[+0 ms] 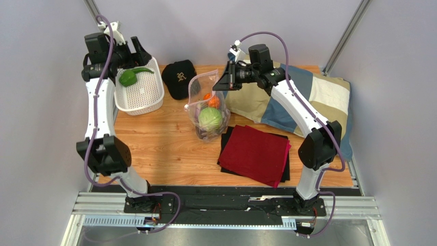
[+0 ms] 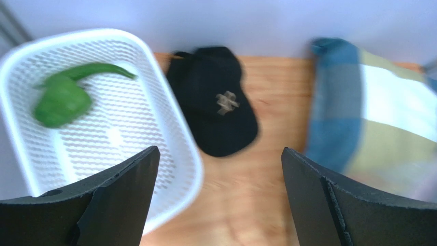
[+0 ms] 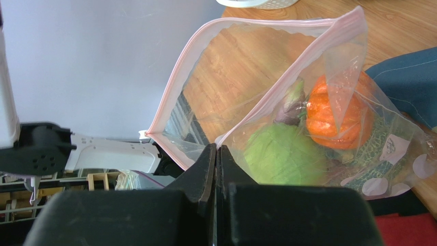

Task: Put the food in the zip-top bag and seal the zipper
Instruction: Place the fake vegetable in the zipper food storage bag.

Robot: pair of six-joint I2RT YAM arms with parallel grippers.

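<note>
The right gripper [image 3: 215,152] is pinched shut on the zipper [image 3: 266,21], so the zip-top bag [image 3: 338,61] is held with its mouth open. The cabbage [image 3: 284,154] and pumpkin [image 3: 331,110] are seen inside the bag. The left gripper [image 2: 219,151] is spread wide, well apart from the bag, over the white basket [image 2: 174,128], where green peppers [image 2: 61,100] are seen.
</note>
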